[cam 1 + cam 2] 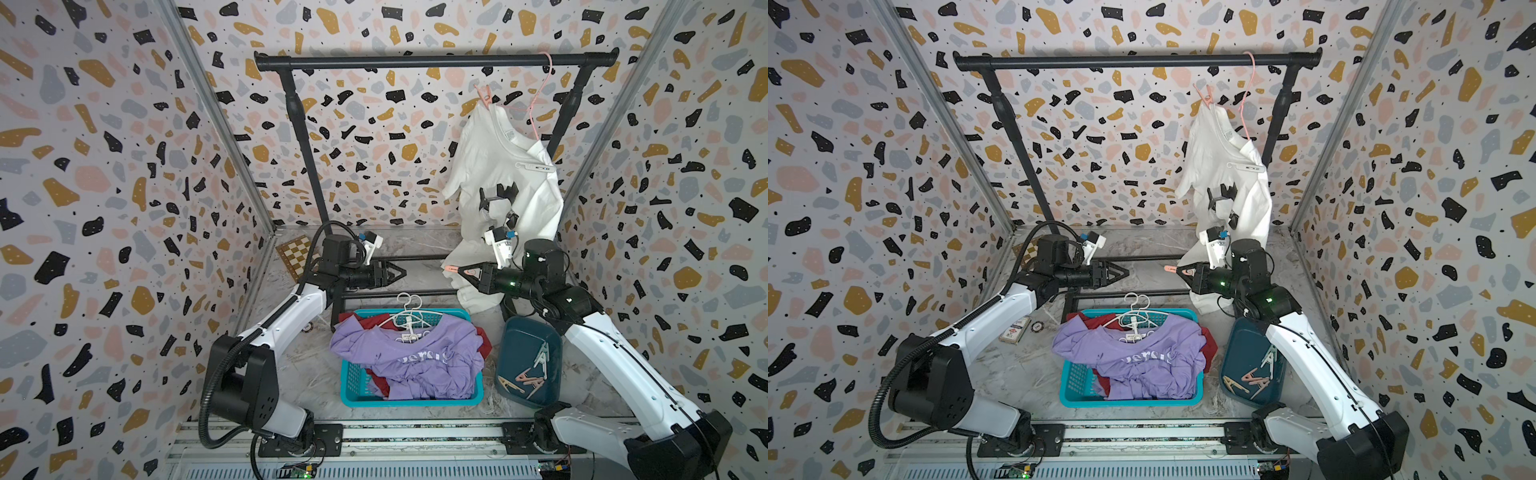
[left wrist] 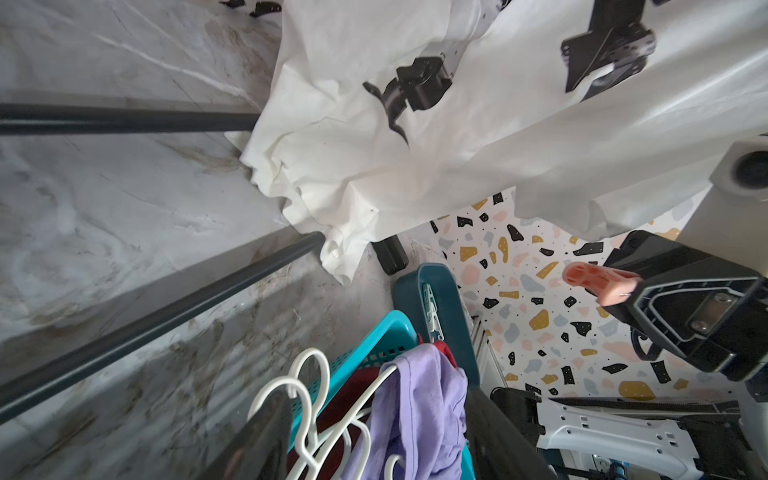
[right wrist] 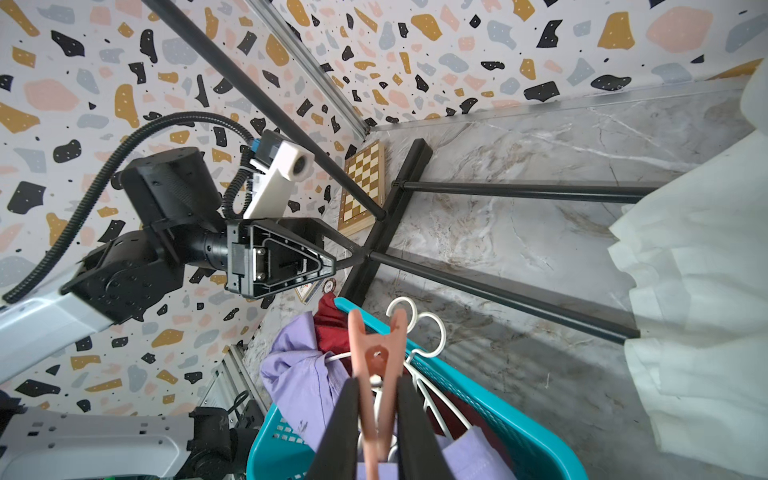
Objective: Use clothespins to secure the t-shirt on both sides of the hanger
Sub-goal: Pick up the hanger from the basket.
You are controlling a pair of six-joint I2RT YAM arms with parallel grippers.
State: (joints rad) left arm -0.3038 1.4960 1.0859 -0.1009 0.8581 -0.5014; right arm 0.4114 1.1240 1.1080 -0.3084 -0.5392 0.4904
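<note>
A white t-shirt [image 1: 498,166] [image 1: 1225,166] hangs askew on a pink hanger [image 1: 534,108] at the right end of the black rail [image 1: 415,61]. A pink clothespin [image 1: 484,94] [image 1: 1206,96] grips its upper shoulder. My right gripper [image 1: 463,270] [image 3: 376,415] is shut on another pink clothespin [image 1: 451,269] [image 3: 376,353], level with the shirt's lower hem and pointing left. My left gripper [image 1: 399,273] [image 2: 374,440] faces it from the left, open, with nothing between its fingers. More clothespins [image 1: 528,378] lie in a dark teal tray [image 1: 523,332].
A turquoise basket [image 1: 351,378] at front centre holds a purple shirt [image 1: 415,357], red cloth and white hangers [image 1: 409,316]. The rack's black floor bars [image 1: 415,257] run behind it. A chessboard [image 1: 295,253] lies flat at the back left corner. Patterned walls close in on three sides.
</note>
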